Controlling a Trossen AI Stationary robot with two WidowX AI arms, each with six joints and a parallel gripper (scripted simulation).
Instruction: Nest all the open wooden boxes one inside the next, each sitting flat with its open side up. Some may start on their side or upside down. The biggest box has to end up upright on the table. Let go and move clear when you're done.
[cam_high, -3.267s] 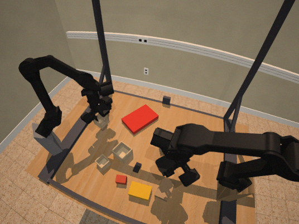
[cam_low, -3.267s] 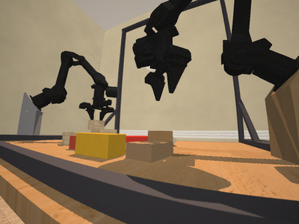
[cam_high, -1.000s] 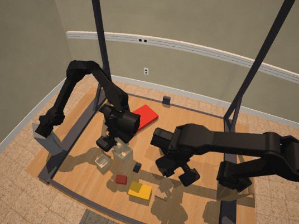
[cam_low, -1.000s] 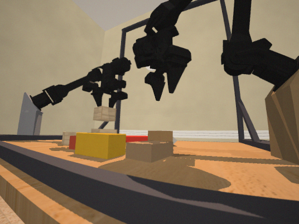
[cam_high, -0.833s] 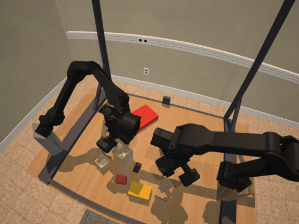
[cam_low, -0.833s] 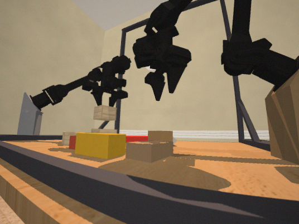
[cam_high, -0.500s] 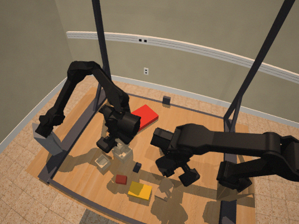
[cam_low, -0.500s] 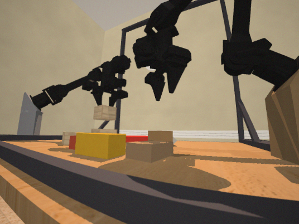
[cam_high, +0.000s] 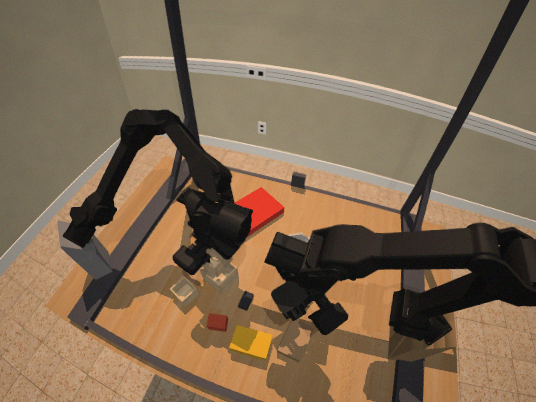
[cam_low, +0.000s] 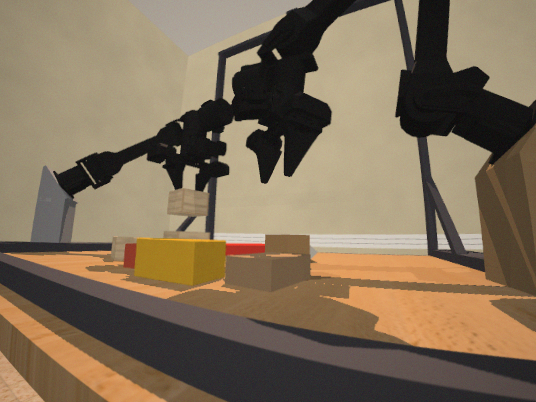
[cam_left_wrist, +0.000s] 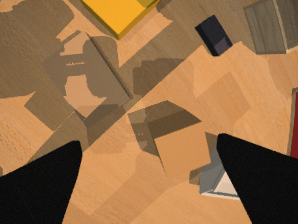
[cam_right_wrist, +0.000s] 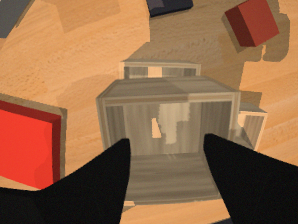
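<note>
Two fingers of the right pincer (cam_high: 206, 260) (cam_low: 190, 189) (cam_right_wrist: 166, 139), about half open, seem spread inside the lifted box (cam_high: 216, 264) (cam_low: 188, 202) (cam_right_wrist: 170, 90), leaving its outside free for nesting. It hangs below that pincer, open side up, above the larger box (cam_high: 220, 283) (cam_low: 186, 234) (cam_right_wrist: 185, 71). The left pincer (cam_high: 310, 305) (cam_low: 277, 177) (cam_left_wrist: 150, 145) stands wide, holding nothing, well apart.

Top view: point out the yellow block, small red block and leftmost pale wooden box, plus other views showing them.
Yellow block (cam_high: 251, 342) (cam_low: 167, 262) (cam_left_wrist: 120, 15): top, exterior, left wrist; body.
Small red block (cam_high: 217, 322) (cam_low: 129, 256) (cam_right_wrist: 252, 24): top, exterior, right wrist; body.
Pale wooden box (cam_high: 186, 300) (cam_low: 119, 248) (cam_right_wrist: 254, 125): top, exterior, right wrist; wall.
</note>
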